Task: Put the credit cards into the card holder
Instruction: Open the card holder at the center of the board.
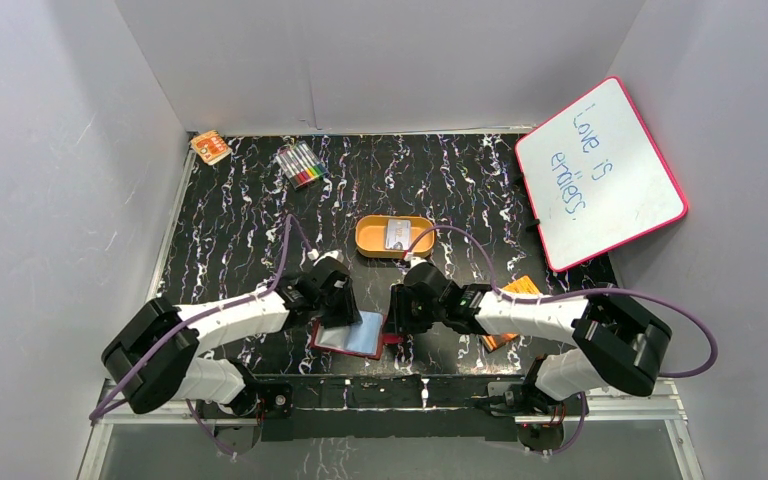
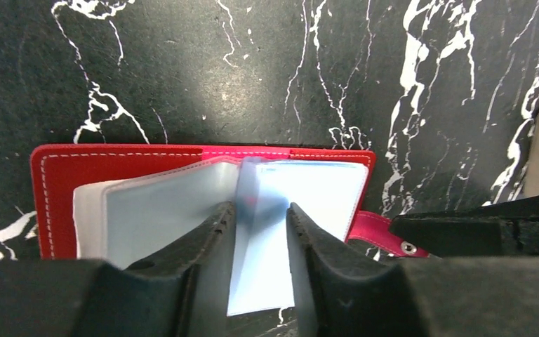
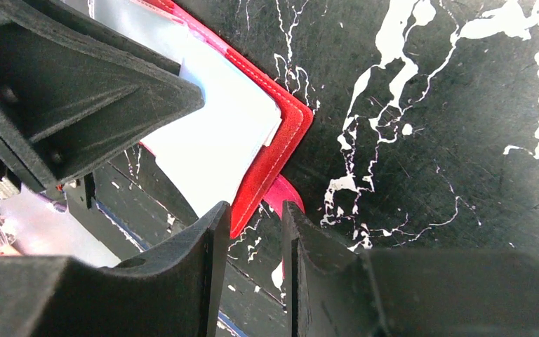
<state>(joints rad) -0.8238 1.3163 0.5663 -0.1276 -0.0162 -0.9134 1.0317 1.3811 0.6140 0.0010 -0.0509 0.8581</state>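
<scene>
The dark red card holder (image 1: 328,340) lies open near the table's front edge, and its pale pocket sheets (image 2: 154,217) show. My left gripper (image 1: 338,315) hangs over it with the jaws a little apart. One pale pocket sheet (image 2: 263,267) stands between the fingers (image 2: 261,210) and juts past the holder's near edge. My right gripper (image 1: 397,318) is narrowly open at the holder's right corner (image 3: 291,123). The red closing tab (image 3: 281,193) lies against its right finger, and bare table shows in the gap (image 3: 253,207). A pale credit card (image 1: 397,234) lies in the orange oval tin (image 1: 370,240).
An orange booklet (image 1: 520,288) lies partly under the right arm. A pink-framed whiteboard (image 1: 600,170) leans at the back right. A pack of markers (image 1: 300,163) and a small orange box (image 1: 210,147) sit at the back left. Grey walls enclose the table.
</scene>
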